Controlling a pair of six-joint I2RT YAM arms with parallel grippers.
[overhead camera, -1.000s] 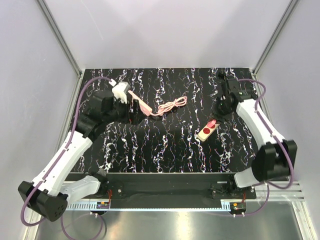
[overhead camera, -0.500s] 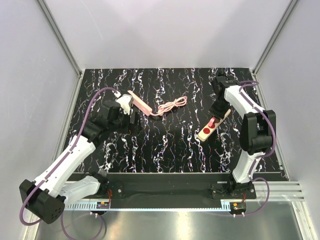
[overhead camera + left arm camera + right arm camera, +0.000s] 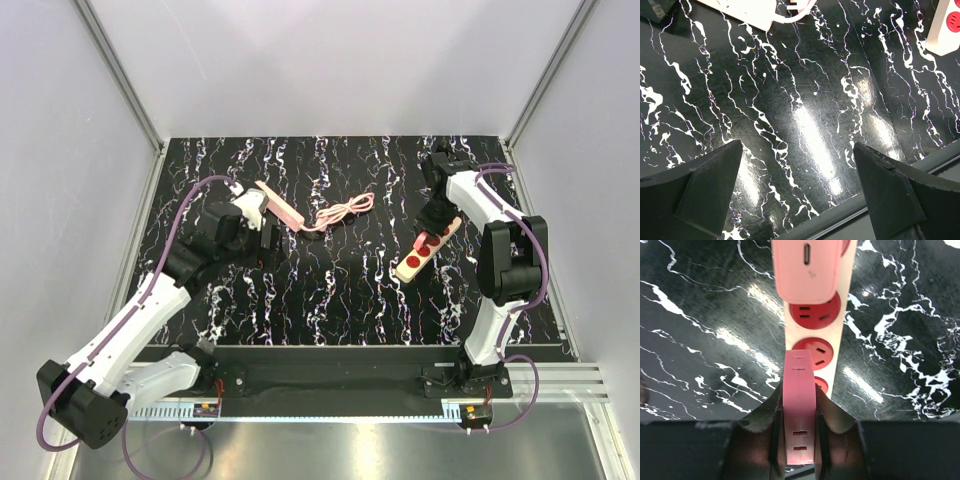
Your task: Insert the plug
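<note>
Near the table's (image 3: 330,290) right edge the right gripper (image 3: 799,392) clamps a pink plug (image 3: 799,372) above the power strip (image 3: 815,311), while the left gripper (image 3: 797,155) hangs spread wide.

On my screens the tabletop (image 3: 330,290) is black, veined with white marbling. The power strip (image 3: 812,347) is cream with round red sockets. The plug (image 3: 799,410) is pale pink, between dark fingers (image 3: 760,420). The coiled cable (image 3: 345,211) is pink (much the plug's shade). I see the left arm (image 3: 130,320) and right arm (image 3: 490,205) white, black-jointed, trailing purple leads (image 3: 175,195).
</note>
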